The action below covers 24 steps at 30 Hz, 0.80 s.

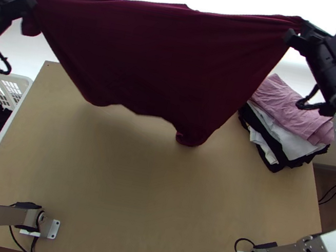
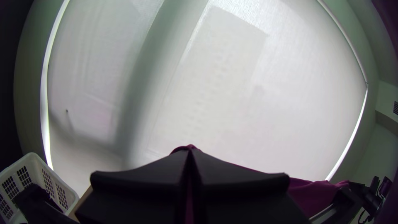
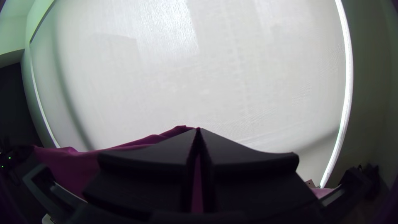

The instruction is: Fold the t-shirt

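Upper left of frame: left gripper [image 1: 29, 0], fingers pinched on one upper corner of the maroon t-shirt [image 1: 153, 61]; keep that bite firm, since a short flap hangs beside it and could slip. Basket [image 1: 4, 77] at left edge; swing wide of it. Upper middle: shirt hangs spread between your grippers, top edge near-taut, lower edge uneven, a curled bit at its lower right. Don't pull harder; match both heights, then probably lower hem first onto the bare table [image 1: 121, 185], easing toward you so it lands flat and that curl opens. Upper right: right gripper [image 1: 294, 33], fingers closed on the other corner. Mind the folded pile [image 1: 295, 112] below it; the shirt could snag there. Release together, only once flat.
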{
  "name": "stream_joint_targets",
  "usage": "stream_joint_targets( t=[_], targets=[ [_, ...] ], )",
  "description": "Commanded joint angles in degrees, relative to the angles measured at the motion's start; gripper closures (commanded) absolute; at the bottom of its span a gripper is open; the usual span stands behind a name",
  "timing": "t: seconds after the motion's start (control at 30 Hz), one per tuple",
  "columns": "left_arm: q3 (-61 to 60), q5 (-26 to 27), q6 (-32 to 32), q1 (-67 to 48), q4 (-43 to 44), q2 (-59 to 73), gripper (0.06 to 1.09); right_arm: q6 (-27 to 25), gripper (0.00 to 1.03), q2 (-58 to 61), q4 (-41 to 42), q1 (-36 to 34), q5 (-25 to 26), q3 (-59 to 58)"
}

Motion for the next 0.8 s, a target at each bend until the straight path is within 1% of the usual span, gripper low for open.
stream_joint_targets(
  t=[0.0,0.2,0.37,0.53,0.7,0.77],
  targets=[
    [-3.01,-1.57,-0.99,0.53,0.16,-5.39,1.05,-0.45,1.0,-5.38,0.08,-1.15,1.12,-4.6],
    [-17.16,-0.96,-0.9,0.0,-0.1,-13.12,1.05,-0.45,1.0,-10.56,-5.02,-0.71,0.5,-13.31],
    [-30.52,1.15,-0.99,-2.46,-3.53,-19.01,1.05,-0.37,1.0,-11.09,-11.96,-0.36,-0.46,-16.38],
    [-42.82,1.06,-0.81,-3.6,-3.71,-21.74,1.05,-0.28,1.0,-11.09,-14.6,-0.36,-0.46,-20.6],
    [-53.63,1.15,1.12,-3.34,-4.06,-21.82,1.05,-0.28,1.0,-10.65,-14.51,-1.32,-0.46,-25.08],
    [-58.2,1.33,1.74,-4.92,-3.88,-22.0,1.05,-0.54,1.0,-10.3,-14.51,-1.5,-0.38,-27.28]
  ],
)
